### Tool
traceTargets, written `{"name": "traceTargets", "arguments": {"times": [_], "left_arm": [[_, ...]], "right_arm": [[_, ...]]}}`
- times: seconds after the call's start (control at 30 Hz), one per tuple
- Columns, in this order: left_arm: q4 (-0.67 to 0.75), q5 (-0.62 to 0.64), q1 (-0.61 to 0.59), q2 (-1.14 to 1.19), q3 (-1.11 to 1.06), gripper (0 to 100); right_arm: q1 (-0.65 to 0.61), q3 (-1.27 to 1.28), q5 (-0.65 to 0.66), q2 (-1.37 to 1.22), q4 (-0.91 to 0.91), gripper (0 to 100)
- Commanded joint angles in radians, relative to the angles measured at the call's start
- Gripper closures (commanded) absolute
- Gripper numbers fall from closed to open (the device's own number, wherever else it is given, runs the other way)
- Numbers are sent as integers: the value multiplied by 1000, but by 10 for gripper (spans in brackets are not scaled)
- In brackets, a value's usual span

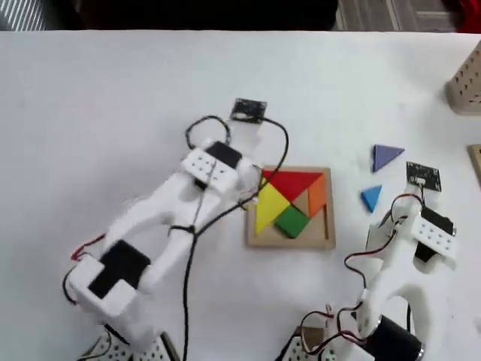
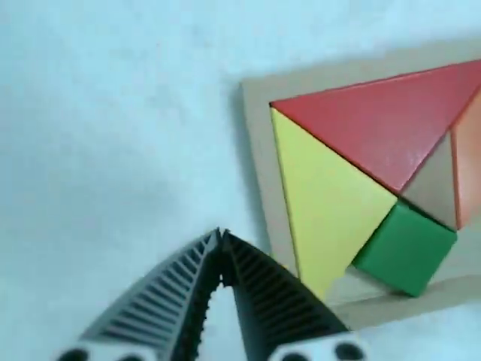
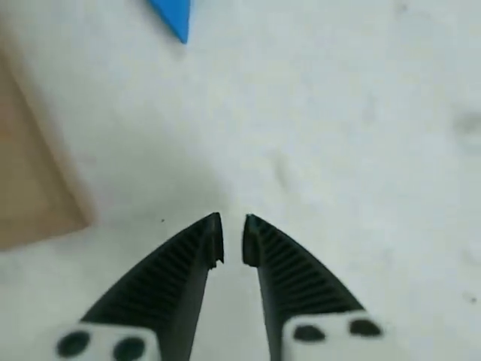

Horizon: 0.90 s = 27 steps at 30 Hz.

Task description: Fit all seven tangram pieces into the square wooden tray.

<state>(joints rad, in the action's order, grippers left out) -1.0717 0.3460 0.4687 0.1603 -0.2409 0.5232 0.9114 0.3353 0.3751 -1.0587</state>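
your left jaws sit closed, empty, beside the tray (image 2: 255,150); right jaws barely parted near the blue triangle (image 3: 171,16).

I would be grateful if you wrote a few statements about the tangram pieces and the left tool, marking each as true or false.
1. The blue triangle lies inside the wooden tray. False: it lies on the table, outside the tray.
2. The red triangle sits in the tray. True.
3. The left tool grips the yellow triangle. False: it is shut on nothing, beside the tray; the yellow triangle sits in the tray.
4. The purple triangle lies on the table outside the tray. True.
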Motion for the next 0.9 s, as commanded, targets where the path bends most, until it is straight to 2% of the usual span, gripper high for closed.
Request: {"name": "traceTargets", "arguments": {"times": [0.0, 0.1, 0.23, 0.4, 0.57, 0.7, 0.87], "left_arm": [[18, -192, -88, -159, -57, 980], [137, -287, -174, -196, -158, 980], [256, -351, -249, -242, -272, 980], [273, -385, -245, -372, -377, 980], [311, -377, -220, -435, -443, 949], [293, -374, -219, -438, -445, 851], [295, -376, -219, -441, -443, 876]], "right_arm": [[-25, -31, -28, 38, 1, 855], [-65, -118, -64, 30, -71, 803], [-136, -244, -141, 30, -120, 796], [-240, -282, -264, 28, -67, 796], [-239, -236, -350, -33, 91, 796], [-240, -235, -359, -171, 213, 796], [-239, -354, -359, -331, 243, 797]]}}
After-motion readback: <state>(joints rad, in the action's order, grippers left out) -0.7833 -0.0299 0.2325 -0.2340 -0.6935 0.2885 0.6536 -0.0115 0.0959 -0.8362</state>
